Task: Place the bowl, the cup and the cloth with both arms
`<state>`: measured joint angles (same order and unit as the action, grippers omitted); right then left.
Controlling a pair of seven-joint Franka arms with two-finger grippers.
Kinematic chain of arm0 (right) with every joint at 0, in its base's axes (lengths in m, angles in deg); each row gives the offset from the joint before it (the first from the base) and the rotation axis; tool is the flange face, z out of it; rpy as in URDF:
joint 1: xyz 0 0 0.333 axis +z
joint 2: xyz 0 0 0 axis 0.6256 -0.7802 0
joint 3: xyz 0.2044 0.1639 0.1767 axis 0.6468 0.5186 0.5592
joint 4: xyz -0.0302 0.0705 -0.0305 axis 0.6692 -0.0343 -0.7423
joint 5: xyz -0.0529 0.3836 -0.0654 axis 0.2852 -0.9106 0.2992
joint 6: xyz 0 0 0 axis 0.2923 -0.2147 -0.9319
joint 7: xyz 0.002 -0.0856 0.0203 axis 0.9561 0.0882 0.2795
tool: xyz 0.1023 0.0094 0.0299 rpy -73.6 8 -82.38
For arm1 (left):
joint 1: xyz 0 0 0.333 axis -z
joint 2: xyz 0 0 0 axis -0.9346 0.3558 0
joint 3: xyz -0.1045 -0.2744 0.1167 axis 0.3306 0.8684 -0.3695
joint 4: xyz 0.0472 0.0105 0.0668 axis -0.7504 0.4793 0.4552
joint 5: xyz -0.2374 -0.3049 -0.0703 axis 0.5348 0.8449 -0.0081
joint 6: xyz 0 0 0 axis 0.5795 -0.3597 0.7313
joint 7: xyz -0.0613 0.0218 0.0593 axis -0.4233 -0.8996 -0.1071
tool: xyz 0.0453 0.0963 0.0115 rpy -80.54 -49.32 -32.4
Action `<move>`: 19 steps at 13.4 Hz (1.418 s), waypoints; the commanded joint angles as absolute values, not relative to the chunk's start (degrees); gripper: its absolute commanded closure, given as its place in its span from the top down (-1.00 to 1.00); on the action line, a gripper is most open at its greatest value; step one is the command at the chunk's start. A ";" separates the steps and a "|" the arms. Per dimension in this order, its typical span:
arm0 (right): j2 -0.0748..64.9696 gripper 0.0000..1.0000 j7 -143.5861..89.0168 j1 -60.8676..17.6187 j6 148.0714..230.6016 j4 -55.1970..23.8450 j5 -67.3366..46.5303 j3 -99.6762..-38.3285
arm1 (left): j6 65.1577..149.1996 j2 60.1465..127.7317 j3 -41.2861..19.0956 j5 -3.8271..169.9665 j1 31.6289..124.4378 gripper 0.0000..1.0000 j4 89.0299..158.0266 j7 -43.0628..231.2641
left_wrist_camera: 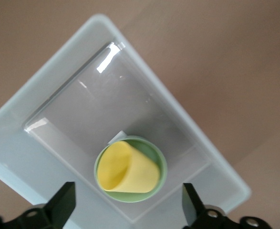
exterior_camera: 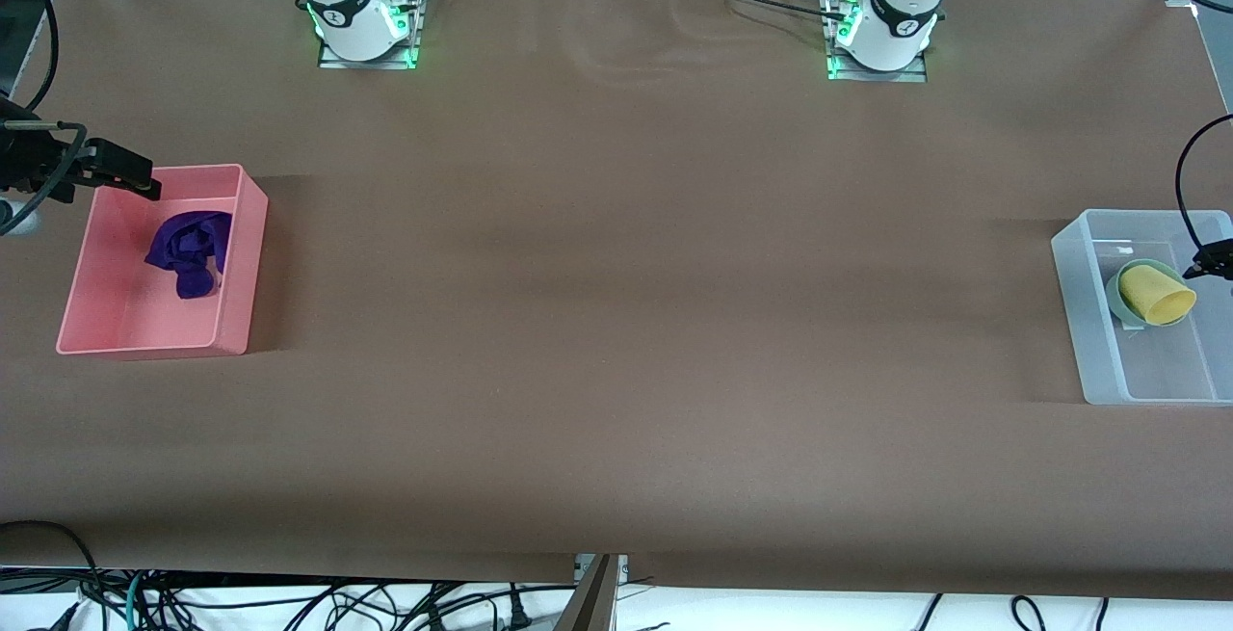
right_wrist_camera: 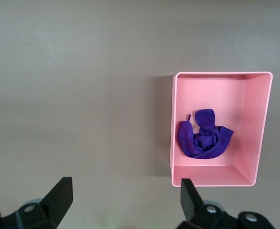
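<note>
The purple cloth [exterior_camera: 188, 246] lies crumpled in a pink bin [exterior_camera: 241, 255] at the right arm's end of the table; both also show in the right wrist view, cloth [right_wrist_camera: 202, 140] and bin [right_wrist_camera: 173, 133]. The yellow cup [exterior_camera: 1156, 294] lies on its side in the mint-green bowl [exterior_camera: 1117, 299], inside a clear bin [exterior_camera: 1088, 323] at the left arm's end. My right gripper [exterior_camera: 130, 176] is open and empty, up over the pink bin's corner [right_wrist_camera: 124, 195]. My left gripper [exterior_camera: 1212, 262] is open and empty above the cup [left_wrist_camera: 128, 169], the bowl [left_wrist_camera: 161, 162] and the clear bin [left_wrist_camera: 58, 86].
The brown table cover [exterior_camera: 616, 323] spreads between the two bins. The arm bases [exterior_camera: 361, 19] [exterior_camera: 881, 34] stand along the edge farthest from the front camera. Loose cables [exterior_camera: 289, 602] hang below the nearest edge.
</note>
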<state>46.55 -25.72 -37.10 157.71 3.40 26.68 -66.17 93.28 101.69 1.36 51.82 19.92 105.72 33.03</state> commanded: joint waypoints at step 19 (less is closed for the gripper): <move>46.60 1.00 -26.38 -37.40 157.56 3.19 26.27 -66.63 | 90.09 65.27 -28.37 73.64 69.16 1.00 127.31 83.78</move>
